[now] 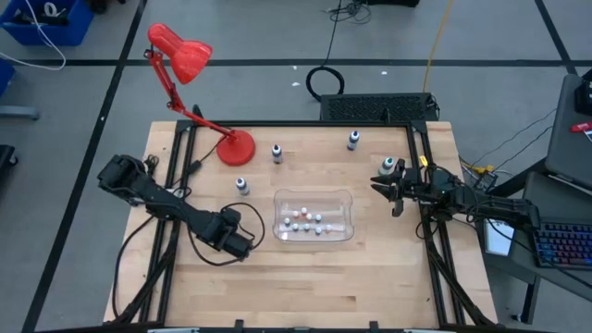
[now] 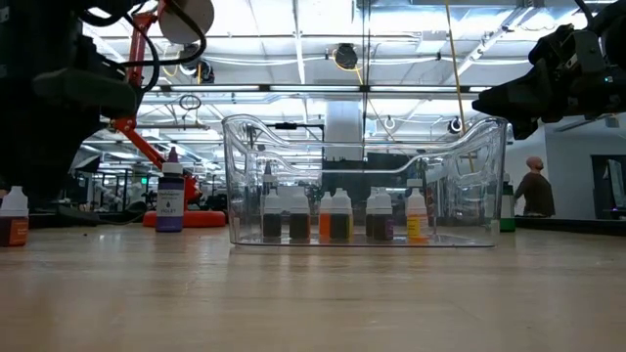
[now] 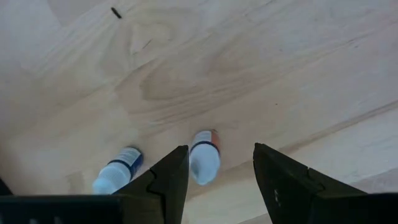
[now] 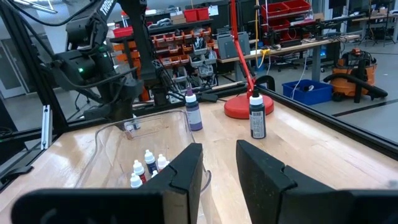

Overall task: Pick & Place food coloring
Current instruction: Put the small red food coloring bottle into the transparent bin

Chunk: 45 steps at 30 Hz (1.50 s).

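Note:
Two tiny food coloring bottles stand on the wood below my left gripper: an orange-labelled one just inside one finger, and a blue-labelled one outside it. My left gripper points down, open, left of the clear tub. The arm hides both bottles in the high view. Several more tiny bottles stand in the tub. My right gripper waits level and open at the tub's right end.
A red desk lamp stands at the back left. Larger dropper bottles stand on the table: one near the lamp, one at the back, one left of the tub, one by the right gripper. Bare wood lies toward the near edge.

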Each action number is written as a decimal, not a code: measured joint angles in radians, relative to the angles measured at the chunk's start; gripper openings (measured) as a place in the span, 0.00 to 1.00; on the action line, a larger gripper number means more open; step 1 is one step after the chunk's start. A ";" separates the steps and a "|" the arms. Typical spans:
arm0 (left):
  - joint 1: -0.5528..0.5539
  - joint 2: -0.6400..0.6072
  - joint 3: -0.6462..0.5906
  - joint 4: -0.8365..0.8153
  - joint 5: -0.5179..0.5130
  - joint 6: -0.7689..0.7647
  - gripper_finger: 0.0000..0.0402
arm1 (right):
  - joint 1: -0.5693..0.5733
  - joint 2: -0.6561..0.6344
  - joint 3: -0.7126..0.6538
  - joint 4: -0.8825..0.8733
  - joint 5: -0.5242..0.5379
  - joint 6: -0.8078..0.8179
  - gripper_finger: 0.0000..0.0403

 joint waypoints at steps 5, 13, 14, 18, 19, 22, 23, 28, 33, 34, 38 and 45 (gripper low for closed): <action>0.000 0.000 -0.008 0.006 0.000 0.000 0.45 | 0.000 0.000 0.000 0.000 0.000 0.000 0.22; -0.016 0.000 -0.008 0.007 0.028 -0.001 0.45 | 0.000 0.000 0.000 0.000 0.000 0.000 0.22; -0.019 0.000 -0.008 0.007 0.028 -0.001 0.45 | 0.000 0.000 0.000 0.000 0.000 0.000 0.22; -0.020 0.000 -0.008 0.006 0.028 -0.006 0.45 | 0.000 0.000 0.000 0.000 0.000 0.000 0.22; -0.020 0.000 -0.008 0.007 0.028 -0.006 0.45 | 0.000 0.000 0.000 0.000 0.000 0.000 0.22; -0.020 0.000 -0.008 0.006 0.027 -0.003 0.45 | 0.000 0.000 0.000 0.000 0.000 0.000 0.22; -0.020 0.000 -0.008 0.006 0.027 -0.003 0.45 | 0.000 0.000 0.000 0.000 0.000 0.000 0.22; -0.020 0.008 -0.008 0.005 0.026 0.011 0.45 | 0.000 0.000 0.000 0.000 0.000 0.000 0.22; -0.020 0.009 -0.008 0.005 0.015 0.012 0.45 | 0.000 0.000 0.000 0.000 0.000 0.000 0.22; -0.020 0.009 -0.008 0.005 0.010 0.012 0.45 | 0.000 0.000 0.000 0.000 0.000 0.000 0.22; -0.020 0.009 -0.008 0.005 0.010 0.012 0.45 | 0.000 0.000 0.000 0.000 0.000 0.000 0.22; -0.020 0.009 -0.008 0.001 0.038 0.011 0.45 | 0.000 0.000 0.000 0.000 0.000 0.000 0.22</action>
